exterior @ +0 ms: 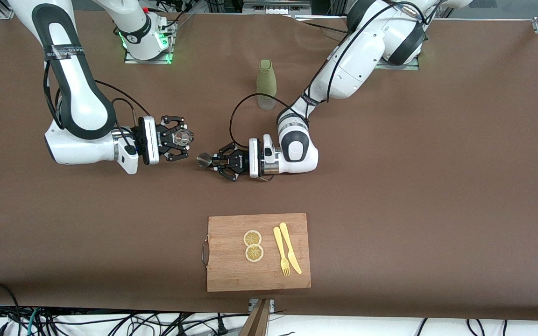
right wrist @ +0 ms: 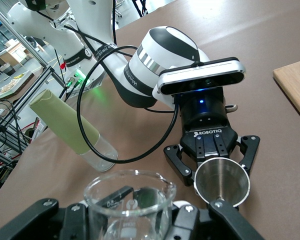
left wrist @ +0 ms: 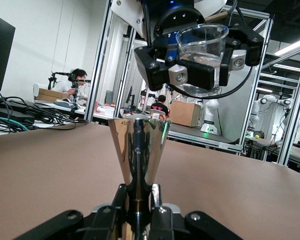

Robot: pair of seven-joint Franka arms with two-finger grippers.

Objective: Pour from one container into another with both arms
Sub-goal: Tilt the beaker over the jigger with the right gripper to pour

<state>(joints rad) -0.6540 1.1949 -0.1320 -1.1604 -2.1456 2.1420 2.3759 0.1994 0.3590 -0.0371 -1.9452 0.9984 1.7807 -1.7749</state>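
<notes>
A clear glass beaker is upright in my right gripper, which is shut on it above the table toward the right arm's end; the beaker fills the right wrist view's lower part. A shiny steel jigger cup is held at its narrow waist by my left gripper, shut on it, beside and slightly lower than the beaker. In the left wrist view the jigger flares upward, with the beaker and right gripper above it. The jigger's open mouth shows empty.
A tall green-sleeved bottle stands near the arm bases. A wooden cutting board lies near the table's front edge, carrying two lemon slices and a yellow fork and knife.
</notes>
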